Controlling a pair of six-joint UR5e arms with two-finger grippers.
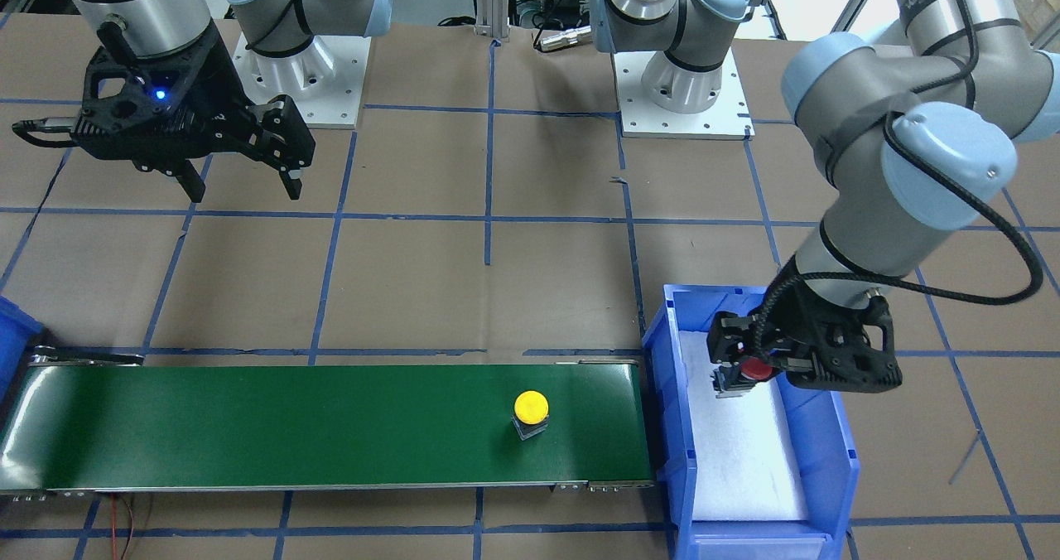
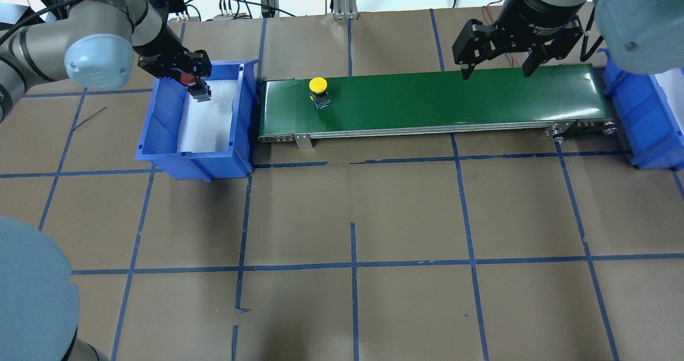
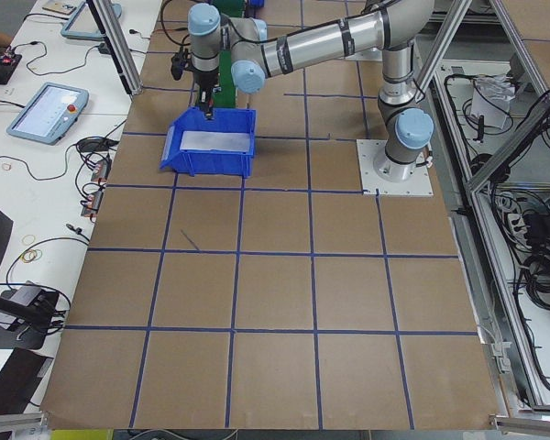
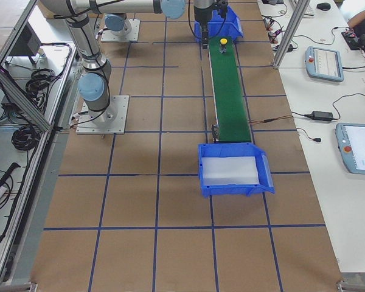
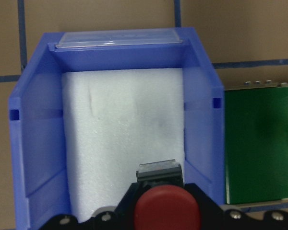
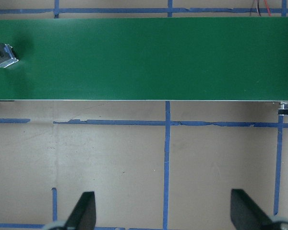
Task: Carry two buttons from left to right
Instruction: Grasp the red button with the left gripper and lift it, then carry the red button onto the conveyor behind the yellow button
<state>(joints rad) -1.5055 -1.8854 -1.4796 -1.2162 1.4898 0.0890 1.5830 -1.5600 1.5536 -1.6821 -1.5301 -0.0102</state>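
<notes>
You had the left gripper [image 2: 193, 85] clenched on the red button [image 5: 168, 208] over the blue bin [image 2: 160, 139]; the belt [image 2: 454, 99] lay just to its right, yellow button [image 2: 318, 85] at that end; the right gripper [image 2: 497, 74] hung released.

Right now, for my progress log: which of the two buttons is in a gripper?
The red button, clamped in the left gripper over the blue bin; the yellow button stands free on the green belt.
</notes>
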